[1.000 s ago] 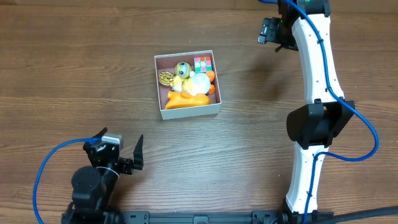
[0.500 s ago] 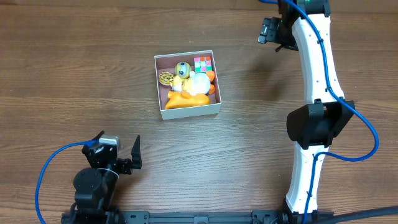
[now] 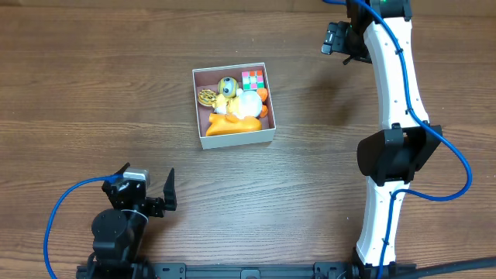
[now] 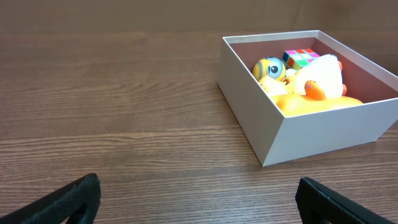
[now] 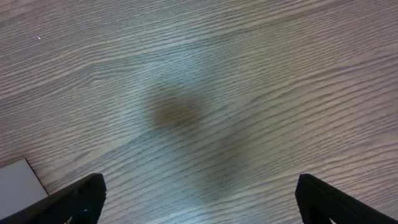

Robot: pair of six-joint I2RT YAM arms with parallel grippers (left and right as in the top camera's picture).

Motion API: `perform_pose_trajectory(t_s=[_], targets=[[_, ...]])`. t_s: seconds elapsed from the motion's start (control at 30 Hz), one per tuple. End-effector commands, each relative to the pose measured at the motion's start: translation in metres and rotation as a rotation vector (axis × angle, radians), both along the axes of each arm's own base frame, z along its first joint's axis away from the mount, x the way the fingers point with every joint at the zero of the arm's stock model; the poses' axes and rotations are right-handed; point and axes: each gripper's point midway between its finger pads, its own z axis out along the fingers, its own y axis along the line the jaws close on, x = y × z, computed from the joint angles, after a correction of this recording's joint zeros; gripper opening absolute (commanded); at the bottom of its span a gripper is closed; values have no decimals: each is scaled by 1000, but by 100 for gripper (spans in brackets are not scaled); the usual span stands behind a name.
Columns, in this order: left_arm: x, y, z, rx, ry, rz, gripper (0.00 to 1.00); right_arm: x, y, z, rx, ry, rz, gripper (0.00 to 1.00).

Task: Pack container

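Note:
The container [image 3: 238, 137], a shallow square white box with a pink-brown inside, stands mid-table. It holds a yellow big-eyed toy [image 3: 226, 87], a coloured cube [image 3: 253, 78], a white toy [image 3: 248, 103] and an orange toy [image 3: 229, 124]. My left gripper [image 3: 147, 180] is open near the front edge, well short of the box, and nothing lies between its fingers. From the left wrist, the container [image 4: 323, 134] sits ahead to the right of the open left gripper [image 4: 199, 205]. My right gripper [image 3: 341, 46] hangs open and empty at the back right. Under the right gripper [image 5: 199, 199] lies bare wood, with a container corner [image 5: 18, 183] at the lower left.
A round patterned biscuit-like toy [image 3: 206, 97] lies in the box's left side. The right arm's white links [image 3: 395, 85] run from the front right to the back of the wooden table [image 3: 93, 93]. Blue cables [image 3: 54, 225] loop beside both arm bases.
My left gripper has barely moved and now holds still. The right arm and the box have not moved.

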Motion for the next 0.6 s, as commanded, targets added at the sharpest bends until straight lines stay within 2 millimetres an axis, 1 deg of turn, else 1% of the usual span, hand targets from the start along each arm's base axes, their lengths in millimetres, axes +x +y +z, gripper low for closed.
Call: perform_pose_trajectory(t_s=[0.0,0.2,0.27,0.33,0.37,0.43,0.47,0.5,0.57], targets=[[0,2,1,-13,-10,14,100,2,0,14,0,-41,-5,100],[0,2,1,-13,-10,14,100,3,0,15,0,-43,-5,100],[0,2,1,-13,-10,14,100,0,0,29,3,-72,-5,100],[0,2,1,-13,-10,14,100,-8,-1,65,12,-147,-4,100],[0,2,1,-13,-10,14,100,-16,-2,90,18,-200,-5,100],[0,2,1,-13,-10,14,100,-30,-4,125,27,-279,-6,100],[0,2,1,-13,-10,14,100,-42,-6,146,32,-324,-8,100],[0,2,1,-13,-10,14,100,-52,-7,160,35,-351,-8,100],[0,2,1,-13,-10,14,100,-85,-11,191,42,-408,-8,100]])
